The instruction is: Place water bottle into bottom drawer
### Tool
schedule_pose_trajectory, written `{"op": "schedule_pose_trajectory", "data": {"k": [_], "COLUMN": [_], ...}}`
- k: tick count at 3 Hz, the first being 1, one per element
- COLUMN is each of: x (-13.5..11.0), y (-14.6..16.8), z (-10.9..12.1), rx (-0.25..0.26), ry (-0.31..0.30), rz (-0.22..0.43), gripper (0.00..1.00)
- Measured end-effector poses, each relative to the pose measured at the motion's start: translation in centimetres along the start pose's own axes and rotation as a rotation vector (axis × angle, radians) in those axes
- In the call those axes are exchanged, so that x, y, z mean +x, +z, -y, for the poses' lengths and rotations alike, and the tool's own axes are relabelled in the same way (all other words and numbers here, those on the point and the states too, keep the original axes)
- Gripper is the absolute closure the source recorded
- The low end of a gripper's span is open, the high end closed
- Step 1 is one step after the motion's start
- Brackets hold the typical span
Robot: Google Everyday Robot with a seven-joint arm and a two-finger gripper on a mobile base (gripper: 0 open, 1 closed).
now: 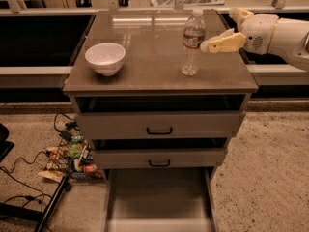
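The water bottle (192,42), clear ribbed plastic with a white cap and a red-and-white label, stands upright on the cabinet top (149,62), right of centre. My gripper (219,30) comes in from the right at label height. Its near yellow finger (222,42) reaches almost to the bottle's right side, and the far finger (240,14) stands behind, so the jaws are spread and hold nothing. The bottom drawer (159,197) is pulled out at floor level, a wide shallow grey tray with nothing in it.
A white bowl (105,58) sits on the left of the cabinet top. The two upper drawers (159,125) with black handles stand slightly ajar. Cables and colourful clutter (72,158) lie on the floor at the left. Dark shelving runs behind.
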State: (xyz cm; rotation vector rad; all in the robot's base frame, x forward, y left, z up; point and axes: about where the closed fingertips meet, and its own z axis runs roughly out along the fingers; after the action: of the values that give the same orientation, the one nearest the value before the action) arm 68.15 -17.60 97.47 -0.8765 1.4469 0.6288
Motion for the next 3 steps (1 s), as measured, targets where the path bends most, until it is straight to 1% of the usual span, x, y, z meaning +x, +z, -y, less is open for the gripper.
{"op": "schedule_pose_trajectory", "data": {"k": [1, 3], "x": [0.9, 0.4], "y": [1.4, 6.0], "z": [0.8, 0.4], "rx": [-0.018, -0.114], "ry": [0.017, 0.018], "rz": [0.014, 0.064], "gripper": [0.0, 0.0]}}
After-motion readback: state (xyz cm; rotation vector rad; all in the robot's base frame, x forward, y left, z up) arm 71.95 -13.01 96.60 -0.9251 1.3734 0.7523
